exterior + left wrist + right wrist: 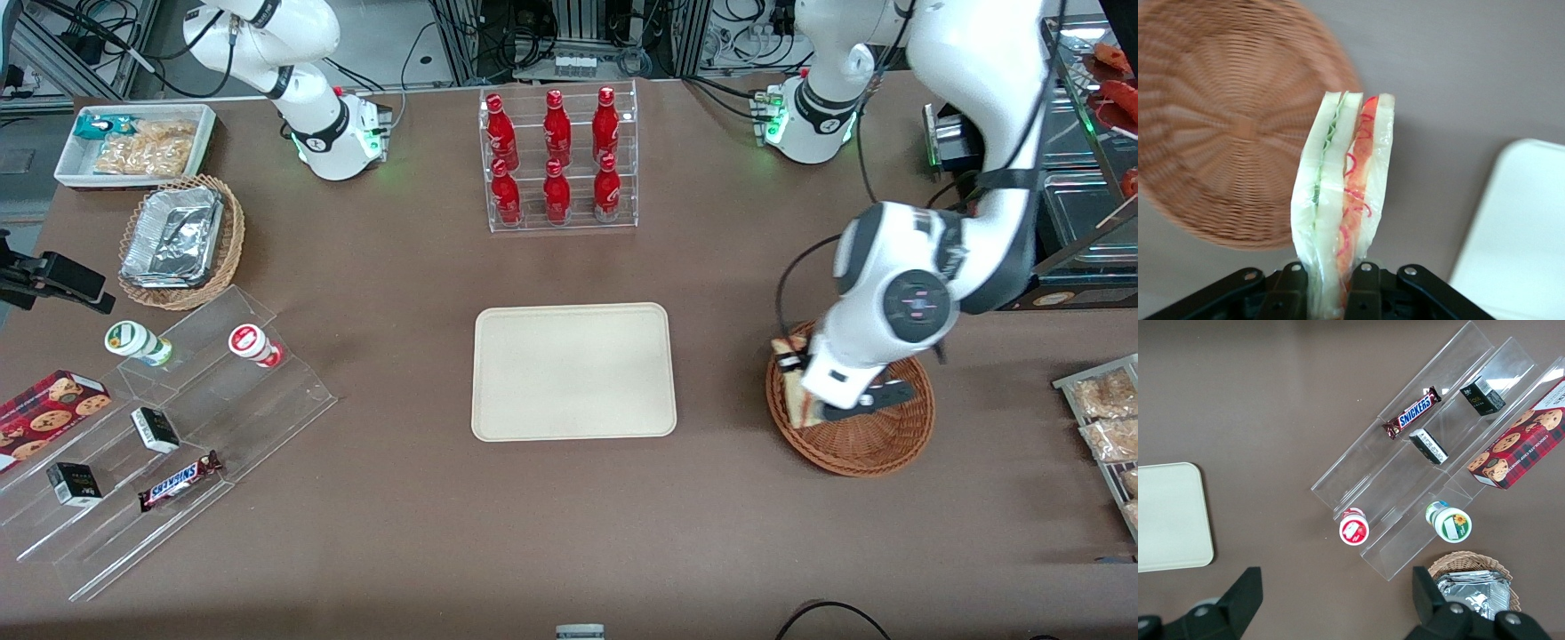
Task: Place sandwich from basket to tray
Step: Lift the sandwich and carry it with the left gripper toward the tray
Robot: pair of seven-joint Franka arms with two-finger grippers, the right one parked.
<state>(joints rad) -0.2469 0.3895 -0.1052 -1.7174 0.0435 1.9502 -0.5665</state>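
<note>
The left arm's black two-finger gripper (1328, 293) is clamped on the sandwich (1341, 200), a triangular wedge of pale white bread in clear wrap, with green filling on one side of its cut edge and red-orange on the other; in the wrist view the wedge stands up from between the two fingers (1368, 290), pinched at its base, and the part of it inside the grip is hidden by the black finger mounts.

In the front view the gripper (794, 378) hangs over the rim of the round, shallow, reddish-brown woven wicker basket (876, 440), at the edge nearest the tray; only a strip of the sandwich (794, 391) shows there, the rest covered by the white wrist of the arm; whether the wedge is clear of the wicker or touches it cannot be told from that view. In the wrist view the basket (1218, 133) lies beside the sandwich, its bowl bare, one edge cut off by the frame and its weave blurred.

The flat rectangular cream-beige plastic tray (573, 372) with rounded corners lies on the brown table (569, 524), near the basket toward the parked arm's end, with nothing on it; the wrist view catches only one rounded corner of it (1518, 233).
</note>
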